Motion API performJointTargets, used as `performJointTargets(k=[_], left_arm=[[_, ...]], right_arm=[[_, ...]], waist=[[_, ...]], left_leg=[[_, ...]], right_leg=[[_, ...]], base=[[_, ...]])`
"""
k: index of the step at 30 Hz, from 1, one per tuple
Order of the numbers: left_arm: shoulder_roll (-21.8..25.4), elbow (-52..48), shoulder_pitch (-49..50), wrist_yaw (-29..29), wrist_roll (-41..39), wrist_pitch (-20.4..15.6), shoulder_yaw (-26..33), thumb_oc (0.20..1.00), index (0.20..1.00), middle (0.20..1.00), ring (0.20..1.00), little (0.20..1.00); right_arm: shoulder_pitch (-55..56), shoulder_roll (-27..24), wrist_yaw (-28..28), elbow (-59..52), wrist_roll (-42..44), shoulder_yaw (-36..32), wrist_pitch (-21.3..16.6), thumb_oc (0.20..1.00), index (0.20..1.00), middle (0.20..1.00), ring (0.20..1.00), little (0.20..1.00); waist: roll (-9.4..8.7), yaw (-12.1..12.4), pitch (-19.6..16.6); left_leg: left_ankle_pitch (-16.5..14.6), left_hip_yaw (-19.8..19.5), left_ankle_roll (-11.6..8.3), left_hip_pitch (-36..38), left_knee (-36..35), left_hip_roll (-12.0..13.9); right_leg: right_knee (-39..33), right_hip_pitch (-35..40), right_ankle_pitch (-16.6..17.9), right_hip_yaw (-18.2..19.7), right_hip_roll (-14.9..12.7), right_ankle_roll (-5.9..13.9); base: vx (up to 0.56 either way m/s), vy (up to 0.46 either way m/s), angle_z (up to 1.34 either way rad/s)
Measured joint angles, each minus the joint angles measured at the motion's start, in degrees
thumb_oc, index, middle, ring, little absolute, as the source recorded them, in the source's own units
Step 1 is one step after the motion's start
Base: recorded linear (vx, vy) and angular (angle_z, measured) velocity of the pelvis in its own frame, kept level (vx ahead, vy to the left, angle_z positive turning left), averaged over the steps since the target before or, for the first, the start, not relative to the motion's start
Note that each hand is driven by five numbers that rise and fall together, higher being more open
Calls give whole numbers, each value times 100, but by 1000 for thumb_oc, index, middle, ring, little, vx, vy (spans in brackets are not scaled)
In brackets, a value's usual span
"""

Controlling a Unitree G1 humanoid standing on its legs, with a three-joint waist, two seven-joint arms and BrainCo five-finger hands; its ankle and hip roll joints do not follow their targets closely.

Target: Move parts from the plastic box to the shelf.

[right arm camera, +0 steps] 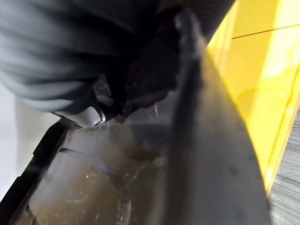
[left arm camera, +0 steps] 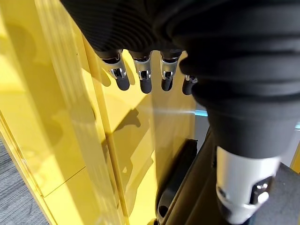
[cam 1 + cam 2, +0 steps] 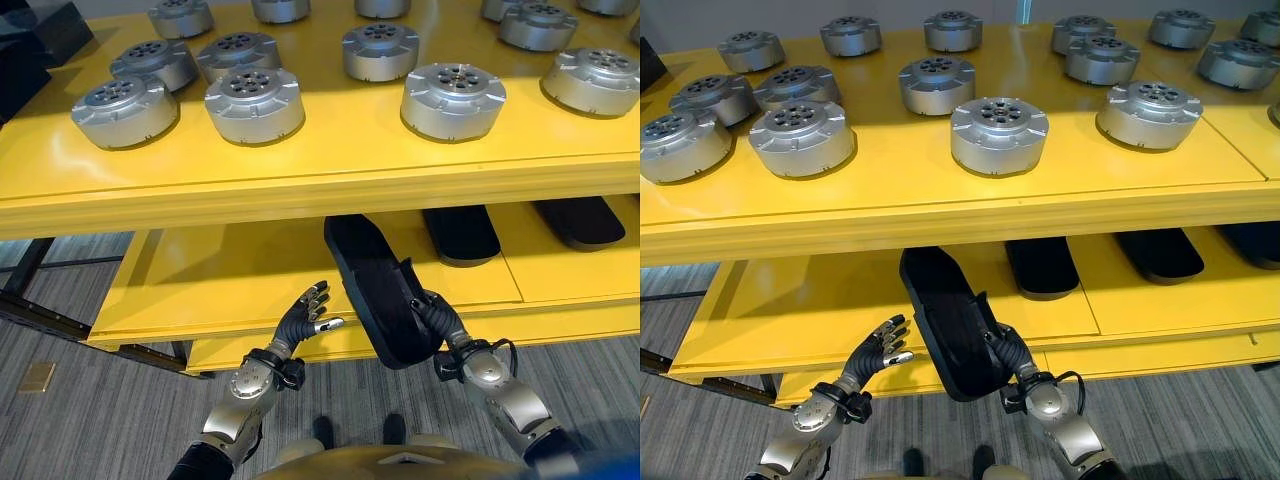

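A yellow shelf (image 3: 330, 175) stands over grey carpet, its top level set with round silver parts (image 3: 255, 103).

At left, the left hand (image 3: 303, 318) hovers before the lower level, fingers straight and spread, holding nothing. Beside it, the right hand (image 3: 1008, 350) has its fingers curled on the rim of a long black part (image 3: 950, 320), tilted, its far end under the top level. Sliding it in flat, parallel to the other black parts (image 3: 1042, 265), looks best.
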Motion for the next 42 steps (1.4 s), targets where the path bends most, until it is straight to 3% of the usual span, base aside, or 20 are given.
performJointTargets(k=[3, 5, 6, 7, 9, 10, 11, 12, 13, 14, 15, 16, 17, 20, 23, 27, 29, 35, 38, 42], left_arm=[[2, 5, -67, 37, 189, -7, -30, 1000, 1000, 1000, 1000, 1000], [78, 19, -287, 73, 554, -38, -145, 1000, 1000, 1000, 1000, 1000], [139, 23, -482, 53, 681, -56, -302, 1000, 1000, 1000, 1000, 1000], [96, -2, -565, -79, 693, -85, -382, 1000, 1000, 1000, 1000, 1000], [174, 3, -518, -181, 690, -53, -393, 1000, 1000, 1000, 1000, 1000], [280, 15, -522, -180, 690, -50, -392, 1000, 1000, 1000, 1000, 1000], [331, 27, -542, -177, 690, -47, -391, 1000, 1000, 1000, 1000, 1000], [340, 90, -609, -170, 685, -48, -391, 1000, 1000, 1000, 1000, 1000], [312, 140, -675, -178, 684, -49, -397, 1000, 1000, 1000, 1000, 1000], [286, 139, -684, -179, 683, -50, -398, 1000, 1000, 1000, 1000, 1000], [206, 141, -706, -176, 624, -49, -426, 1000, 1000, 1000, 1000, 1000], [196, 157, -735, -180, 593, -47, -463, 1000, 1000, 1000, 1000, 1000], [274, 319, -819, -170, 399, 91, -440, 1000, 1000, 1000, 1000, 1000], [443, 359, -703, -142, 307, 240, -438, 1000, 1000, 1000, 1000, 1000], [570, 275, -277, -209, 94, 355, -242, 1000, 1000, 1000, 1000, 1000], [425, -130, -20, -809, -40, 488, -333, 1000, 1000, 1000, 1000, 1000], [390, -232, -51, -812, -53, 480, -355, 1000, 1000, 1000, 1000, 1000], [456, -270, 39, -805, -264, 479, -265, 1000, 1000, 1000, 1000, 1000], [541, -270, 194, -796, -265, 491, -57, 1000, 1000, 1000, 1000, 1000], [671, -271, -35, -804, -272, 503, -74, 1000, 1000, 1000, 1000, 1000]], right_arm=[[-1, -18, -25, 0, 14, 0, -8, 200, 200, 200, 200, 200], [-2, 1, -114, -1, 29, 19, -11, 200, 200, 200, 200, 200], [-18, -37, -180, -1, 53, 51, -10, 200, 200, 200, 200, 200], [-117, -66, -236, 96, 97, 113, -14, 200, 200, 200, 200, 200], [-318, 186, -212, 439, 189, 214, -11, 200, 200, 200, 200, 200], [-384, 240, -125, 463, 227, 247, -7, 200, 200, 200, 200, 200], [-385, 230, -98, 441, 227, 238, -7, 200, 200, 200, 200, 200], [-388, 204, -111, 422, 227, 224, -2, 200, 200, 200, 200, 200], [-387, 10, -140, 398, 234, 156, 36, 200, 200, 200, 200, 200], [-385, -97, -143, 397, 241, 117, 48, 200, 200, 200, 200, 200], [-384, -281, -185, 392, 287, 55, 50, 200, 200, 200, 200, 200], [-372, -278, -250, 481, 300, -26, 51, 200, 200, 200, 200, 200], [-277, 76, -412, 506, 393, -110, 111, 200, 200, 200, 200, 200], [-252, 567, -454, 431, 399, 3, 111, 200, 200, 200, 200, 200], [-309, 818, -616, 432, 435, -7, 117, 200, 200, 200, 200, 200], [-413, 615, -884, 459, 434, -238, 118, 200, 200, 200, 200, 200], [-506, 497, -973, 516, 445, -266, 111, 200, 200, 200, 200, 200], [-849, 476, -1376, 644, 445, -697, 107, 200, 200, 200, 200, 200], [-1324, 460, -1521, 1508, 437, -1188, 200, 200, 200, 200, 200, 200], [-2168, 400, -1662, 2200, 435, -1248, 346, 200, 200, 200, 200, 200]], waist=[[10, -15, 18], [-100, -208, 75], [-162, -329, 130], [-68, -288, 123], [-222, -187, 180], [-285, -106, 219], [-230, -162, 198], [-173, -272, 169], [-143, -334, 166], [-81, -356, 134], [115, -425, 103], [184, -463, 67], [-189, -423, 59], [-256, -165, 17], [-303, 104, -8], [-321, 214, -2], [-355, 186, 9], [-423, 456, 67], [-430, 656, 155], [-351, 709, 415]], left_leg=[[-144, 106, -64, -60, 58, 5], [-495, 1349, -6, -189, 407, 249], [-520, 1811, 65, -266, 722, 397], [-102, 1604, -113, -286, 1060, 630], [-126, 1062, -126, -220, 1316, 463], [-415, 640, -187, -301, 1679, 478], [-406, 592, -254, -310, 1712, 699], [-327, 418, -377, -394, 1803, 1102], [-280, 337, -400, -374, 1693, 1426], [-237, 373, -359, -331, 1517, 1422], [5, 439, -221, -280, 1230, 1359], [-300, 652, -732, -137, 989, 1263], [-96, 685, -569, 125, 474, 617], [-34, 651, -465, 321, 218, 421], [-40, 603, -454, 410, 151, 491], [121, 591, -620, 344, 39, 700], [169, 508, -643, 301, 32, 769], [330, 321, -661, 15, 58, 872], [329, 283, -661, 35, 62, 871], [318, 177, -648, -38, 201, 883]], right_leg=[[33, -23, 30, -64, -46, -49], [43, -29, 12, -436, -266, -112], [160, -49, -41, -634, -408, -139], [673, -316, -309, -545, -517, -39], [811, -304, -336, -278, -750, -11], [780, -272, -318, -48, -901, 15], [754, -239, -294, -28, -908, 55], [761, -207, -312, -17, -939, 117], [889, -227, -334, 80, -1169, 329], [917, -239, -313, 129, -1293, 499], [886, -195, -242, 156, -1359, 747], [799, -125, -166, 160, -1477, 948], [749, -52, -2, 174, -1978, 950], [816, 30, 158, 99, -1990, 938], [617, 263, 176, -27, -1890, 962], [258, 353, 125, -176, -1633, 1039], [107, 450, 145, -247, -1554, 1145], [155, 285, 168, -416, -1444, 1093], [125, 363, 178, -475, -1442, 1093], [157, 395, 181, -527, -1435, 1087]], base=[[-66, -7, 10], [-113, 53, 81], [-35, 162, 85], [86, 248, 39], [100, 360, -56], [48, 428, -76], [26, 480, -55], [36, 477, -14], [46, 437, -13], [73, 414, -11], [71, 263, 7], [109, 330, 34], [93, 240, 39], [58, 155, 13], [14, 42, 15], [-6, 9, -4], [45, -3, 14], [-15, -42, 15], [44, -45, 12], [27, -55, 10]])
